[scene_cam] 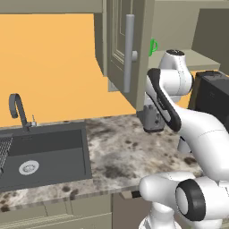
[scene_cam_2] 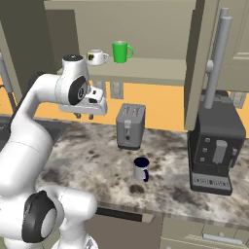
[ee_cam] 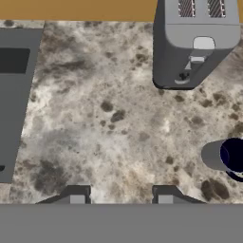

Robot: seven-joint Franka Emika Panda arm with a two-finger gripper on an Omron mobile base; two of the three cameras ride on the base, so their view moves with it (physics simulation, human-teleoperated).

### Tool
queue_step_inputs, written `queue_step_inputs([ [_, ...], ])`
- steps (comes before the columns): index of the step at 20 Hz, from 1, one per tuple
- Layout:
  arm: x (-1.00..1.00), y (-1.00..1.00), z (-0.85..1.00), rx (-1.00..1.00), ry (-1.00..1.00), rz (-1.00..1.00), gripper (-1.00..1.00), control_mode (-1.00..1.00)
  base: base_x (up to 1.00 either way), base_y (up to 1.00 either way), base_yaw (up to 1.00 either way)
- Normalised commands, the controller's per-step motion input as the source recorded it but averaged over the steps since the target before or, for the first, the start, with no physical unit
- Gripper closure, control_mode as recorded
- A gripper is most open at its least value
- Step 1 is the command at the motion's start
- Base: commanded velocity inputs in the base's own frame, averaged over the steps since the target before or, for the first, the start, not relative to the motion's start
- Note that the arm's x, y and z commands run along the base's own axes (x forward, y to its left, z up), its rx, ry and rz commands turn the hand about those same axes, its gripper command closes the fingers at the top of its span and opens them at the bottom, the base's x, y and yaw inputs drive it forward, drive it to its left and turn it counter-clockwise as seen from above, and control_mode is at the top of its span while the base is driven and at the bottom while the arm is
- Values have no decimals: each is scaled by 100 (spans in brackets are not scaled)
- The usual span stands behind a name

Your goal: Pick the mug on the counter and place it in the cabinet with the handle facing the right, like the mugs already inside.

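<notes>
The mug (scene_cam_2: 141, 169) stands upright on the speckled counter in front of the toaster, pale grey with a dark inside; it also sits at the right edge of the hand view as the mug (ee_cam: 227, 155). My gripper (scene_cam_2: 84, 115) hangs high above the counter, left of the toaster and well away from the mug. Its fingertips (ee_cam: 77, 197) stand apart with only bare counter between them, so it is open. The cabinet (scene_cam_2: 146, 70) is open, its door (scene_cam_2: 214, 58) swung out to the right. On its shelf stand a green mug (scene_cam_2: 121, 51) and a white mug (scene_cam_2: 97, 57). The green handle (scene_cam: 153, 46) peeks past the door.
A grey toaster (scene_cam_2: 130, 125) stands at the back of the counter, with a black coffee machine (scene_cam_2: 216, 146) to its right under the cabinet door. A dark sink (scene_cam: 44, 152) with a faucet (scene_cam: 18, 109) lies to the left. The door's long bar handle (scene_cam: 129, 53) juts out.
</notes>
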Motion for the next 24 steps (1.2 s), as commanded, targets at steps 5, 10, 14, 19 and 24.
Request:
queue_step_inputs([
  [5, -23, -5, -4, 0, 0, 0, -100, -100, 0, 0, 0],
  [10, -51, -15, -12, 0, -4, 0, -100, -100, 0, 0, 0],
  [14, -45, -24, -20, 0, -11, 0, -100, -100, 0, 0, 0],
  [19, -21, -30, -26, 0, -9, 0, -100, -100, 0, 0, 0],
  [24, -4, -38, -31, 0, -3, 0, -100, -100, 0, 0, 0],
])
